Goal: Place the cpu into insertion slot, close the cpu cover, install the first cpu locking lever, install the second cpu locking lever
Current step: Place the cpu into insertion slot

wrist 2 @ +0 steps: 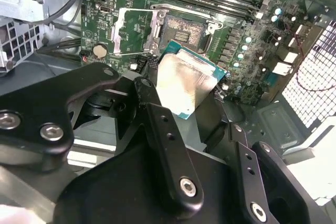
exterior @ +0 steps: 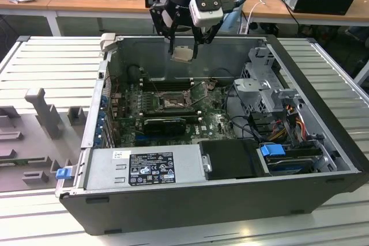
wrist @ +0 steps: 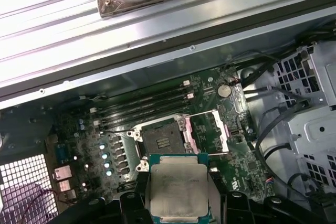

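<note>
Two black fingers [wrist 2: 157,124] of the claw [exterior: 184,51] pinch the cpu [exterior: 183,55] by its sides, so the claw is closed on it. The cpu hangs in the air, high over the open computer case [exterior: 173,200], near the case's far wall. It is not in the insertion slot [exterior: 172,103] yet. The slot sits well below it on the green board [wrist: 236,161] and looks empty. The cpu cover [wrist: 207,132] is flipped open and lies just beside the slot. The case lies on a table [exterior: 323,61] of gray metal slats.

What could go wrong? I think the biggest worry is a crooked landing. In the second wrist view the cpu looks tilted next to the board, though the camera's slant may cause that. If the cpu goes down tilted or turned the wrong way, it will not sit flat, and it could hurt the tiny pins in the slot. The grip is only on thin edges, so a bump could make the cpu slip and fall. The open cover is close, so a small miss to that side could knock the cpu on it.

The exterior view tells how high the cpu is above the board, which the wrist views do not tell well. The first wrist view looks into the slot and shows its dark middle and the open cover. The second wrist view shows the fingers on the cpu's edges and the green rim under its silver top.
</note>
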Available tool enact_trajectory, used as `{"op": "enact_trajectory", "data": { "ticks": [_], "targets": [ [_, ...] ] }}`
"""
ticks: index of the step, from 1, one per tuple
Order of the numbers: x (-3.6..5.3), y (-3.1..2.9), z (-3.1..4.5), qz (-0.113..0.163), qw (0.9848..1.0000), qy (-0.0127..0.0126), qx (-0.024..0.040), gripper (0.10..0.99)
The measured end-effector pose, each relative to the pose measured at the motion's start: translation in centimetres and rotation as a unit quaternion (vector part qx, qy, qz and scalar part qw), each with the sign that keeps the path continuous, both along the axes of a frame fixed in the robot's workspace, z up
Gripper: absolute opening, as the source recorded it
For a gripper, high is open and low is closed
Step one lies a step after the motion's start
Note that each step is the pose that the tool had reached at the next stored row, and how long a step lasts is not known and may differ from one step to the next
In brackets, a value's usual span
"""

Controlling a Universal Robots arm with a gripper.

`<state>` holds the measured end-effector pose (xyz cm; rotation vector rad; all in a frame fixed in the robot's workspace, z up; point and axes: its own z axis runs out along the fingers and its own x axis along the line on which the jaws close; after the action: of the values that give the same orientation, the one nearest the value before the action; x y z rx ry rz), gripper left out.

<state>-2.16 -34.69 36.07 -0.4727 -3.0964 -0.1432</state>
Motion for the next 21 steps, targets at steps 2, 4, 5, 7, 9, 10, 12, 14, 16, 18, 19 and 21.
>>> {"op": "enact_trajectory", "data": {
  "ticks": [2, 4, 5, 7, 9, 10, 12, 14, 16, 18, 19, 21],
  "targets": [
    [0.0, 0.0, 0.0, -0.007, 1.0, 0.0, 0.0, 0.529],
    [0.0, 0.0, 0.0, -0.014, 0.9999, 0.0, 0.0, 0.529],
    [0.0, 0.0, 0.0, -0.02, 0.9998, 0.0, 0.0, 0.529],
    [0.0, 0.0, 0.0, -0.03, 0.9995, 0.0, 0.0, 0.529],
    [0.0, 0.0, 0.0, -0.036, 0.9993, 0.0, 0.0, 0.529],
    [0.0, 0.0, 0.0, -0.042, 0.9991, 0.0, 0.0, 0.529],
    [0.0, 0.0, 0.0, -0.05, 0.9987, 0.0, 0.0, 0.529],
    [0.0, 0.0, 0.0, -0.056, 0.9984, 0.0, 0.0, 0.529],
    [0.0, 0.0, 0.0, -0.064, 0.9979, 0.0, 0.0, 0.529],
    [0.0, 0.0, 0.0, -0.071, 0.9975, 0.0, 0.0, 0.529],
    [0.0, 0.0, 0.0, -0.075, 0.9972, 0.0, 0.0, 0.529],
    [0.0, 0.0, 0.0, -0.081, 0.9967, 0.0, 0.0, 0.529]
  ]
}}
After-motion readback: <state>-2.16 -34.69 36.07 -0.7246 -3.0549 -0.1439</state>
